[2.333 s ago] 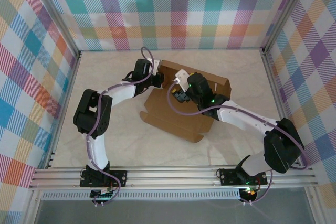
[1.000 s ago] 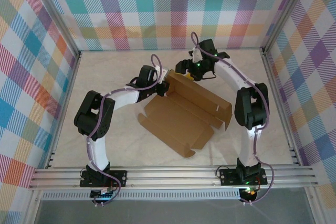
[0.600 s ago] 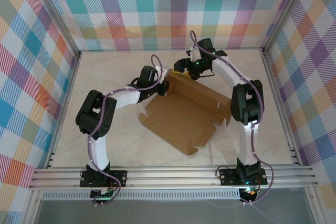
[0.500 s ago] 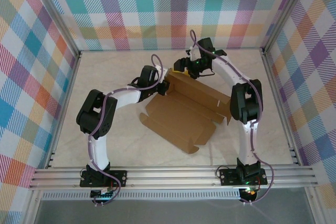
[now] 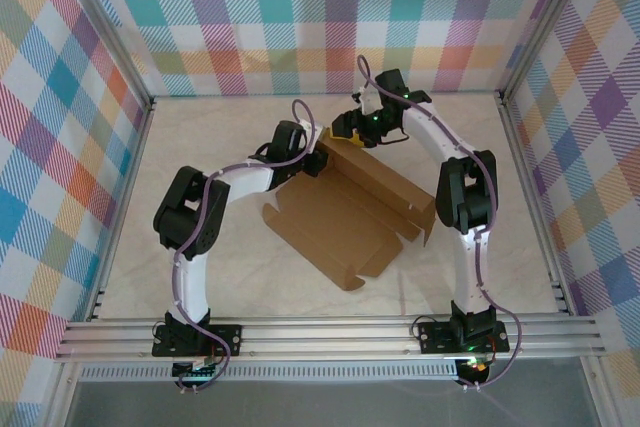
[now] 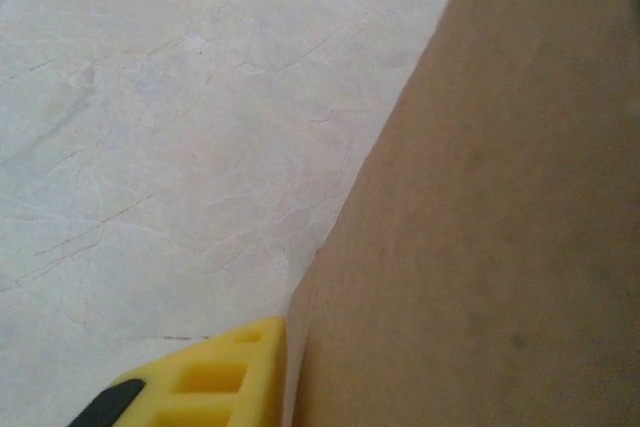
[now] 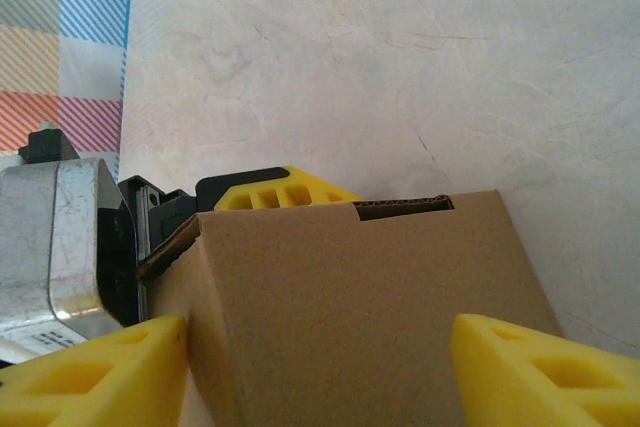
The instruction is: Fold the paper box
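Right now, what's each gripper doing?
Left gripper: cannot tell; paper box hides one finger.
Right gripper: open, straddling the paper box.

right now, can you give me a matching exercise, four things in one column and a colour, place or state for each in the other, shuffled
Things:
1. paper box
2. left gripper
3. right gripper
4. table

Descriptions:
A. pale and marbled
B. yellow fingers spread wide, a cardboard panel between them
C. brown, partly folded, far wall raised
D. at the box's left side by its far corner, one yellow finger beside the cardboard

Pairs: 1-C, 2-D, 3-B, 4-A
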`<state>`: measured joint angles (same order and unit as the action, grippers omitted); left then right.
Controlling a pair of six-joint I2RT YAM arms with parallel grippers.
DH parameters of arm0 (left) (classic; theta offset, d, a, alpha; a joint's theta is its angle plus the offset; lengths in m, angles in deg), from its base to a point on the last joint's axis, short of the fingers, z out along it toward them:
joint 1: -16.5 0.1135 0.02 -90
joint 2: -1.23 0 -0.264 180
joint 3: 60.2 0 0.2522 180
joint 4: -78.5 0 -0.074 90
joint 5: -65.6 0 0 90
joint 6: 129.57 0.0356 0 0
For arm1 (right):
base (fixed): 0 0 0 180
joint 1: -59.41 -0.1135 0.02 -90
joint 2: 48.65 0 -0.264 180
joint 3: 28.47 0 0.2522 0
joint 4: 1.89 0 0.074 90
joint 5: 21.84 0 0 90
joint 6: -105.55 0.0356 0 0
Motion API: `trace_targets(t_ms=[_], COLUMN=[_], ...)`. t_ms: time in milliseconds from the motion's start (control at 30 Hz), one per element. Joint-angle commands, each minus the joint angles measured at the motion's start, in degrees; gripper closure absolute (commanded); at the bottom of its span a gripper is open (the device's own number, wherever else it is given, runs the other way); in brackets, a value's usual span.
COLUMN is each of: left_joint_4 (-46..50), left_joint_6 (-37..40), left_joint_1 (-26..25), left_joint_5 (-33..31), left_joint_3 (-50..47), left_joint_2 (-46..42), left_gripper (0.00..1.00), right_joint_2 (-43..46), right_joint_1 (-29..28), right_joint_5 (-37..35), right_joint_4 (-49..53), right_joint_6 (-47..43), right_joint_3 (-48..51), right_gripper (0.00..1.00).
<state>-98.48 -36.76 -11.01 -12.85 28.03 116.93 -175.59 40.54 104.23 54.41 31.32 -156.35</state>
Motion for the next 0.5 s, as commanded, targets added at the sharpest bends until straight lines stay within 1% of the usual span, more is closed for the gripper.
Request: trace_targets(t_ms=[0, 133, 233, 300, 433, 467], left_joint_4=[-1.5, -3.3, -4.0, -4.2, -5.9, -6.6], left_joint_6=[-2.0, -3.5, -4.0, -4.1, -3.8, -3.7], left_joint_1=[0.1, 0.3, 0.3, 0.3, 0.3, 0.3], left_joint_5=[2.0, 3.8, 4.1, 3.0, 1.0, 0.9], left_joint_3=[1.0, -0.2, 0.0, 0.1, -0.9, -1.1], left_joint_2=[1.4, 1.5, 1.8, 1.6, 0.6, 0.4], left_gripper=[0.8, 0.93, 1.0, 1.0, 1.0, 0.92], right_joint_2=[-2.9, -3.0, -3.0, -3.0, -2.6, -2.2], right_joint_1=[-0.5, -0.5, -0.5, -0.5, -0.4, -0.4], right_joint_5=[-7.8, -8.0, -5.8, -3.8, 2.7, 4.0], right_joint_4=[7.1, 7.1, 6.1, 5.3, 2.9, 1.4], right_joint_6=[-2.3, -1.7, -0.7, 0.0, 2.0, 2.6], right_joint_3=[1.6, 1.6, 1.5, 1.5, 2.1, 3.1], right_gripper=[0.32, 0.33, 0.33, 0.33, 0.34, 0.33])
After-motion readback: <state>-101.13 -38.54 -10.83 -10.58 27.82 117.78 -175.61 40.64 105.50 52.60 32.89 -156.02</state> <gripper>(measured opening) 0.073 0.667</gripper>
